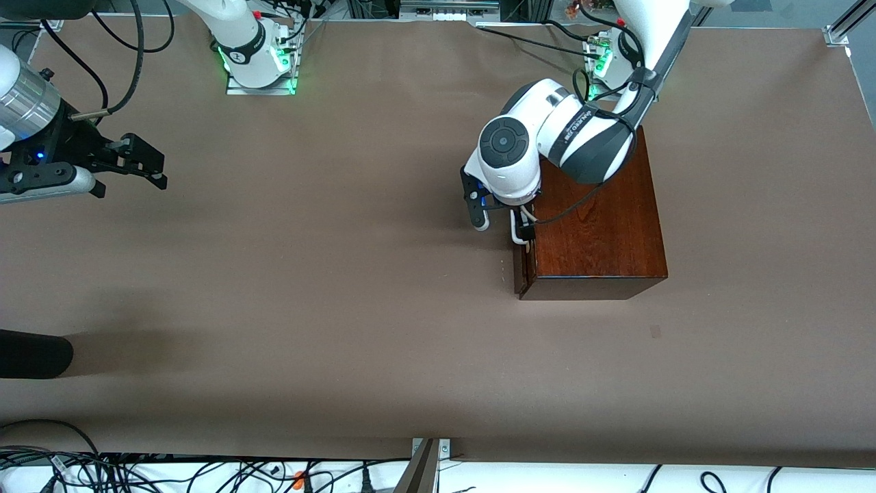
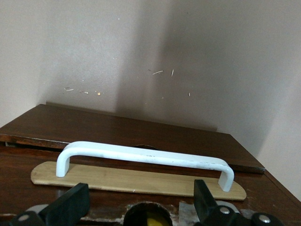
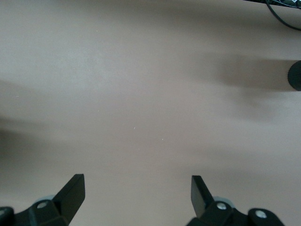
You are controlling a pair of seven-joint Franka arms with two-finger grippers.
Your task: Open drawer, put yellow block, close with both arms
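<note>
The dark mahogany box (image 1: 602, 219) stands toward the left arm's end of the table. The drawer front (image 1: 523, 270) faces the right arm's end and sits close against the box. My left gripper (image 1: 503, 229) is open in front of the drawer, its fingers (image 2: 70, 207) near the white handle (image 2: 146, 157) without gripping it. Below the handle, a bit of bright yellow (image 2: 155, 220) shows through a round hole in the drawer front; the yellow block is otherwise hidden. My right gripper (image 1: 133, 164) hangs open and empty over bare table at the right arm's end, its fingers (image 3: 70, 193) wide apart.
A dark rounded object (image 1: 34, 352) juts in at the right arm's end, nearer the front camera, and shows in the right wrist view (image 3: 295, 75). Cables (image 1: 137, 472) lie along the near table edge. Brown table (image 1: 308, 274) spreads between the arms.
</note>
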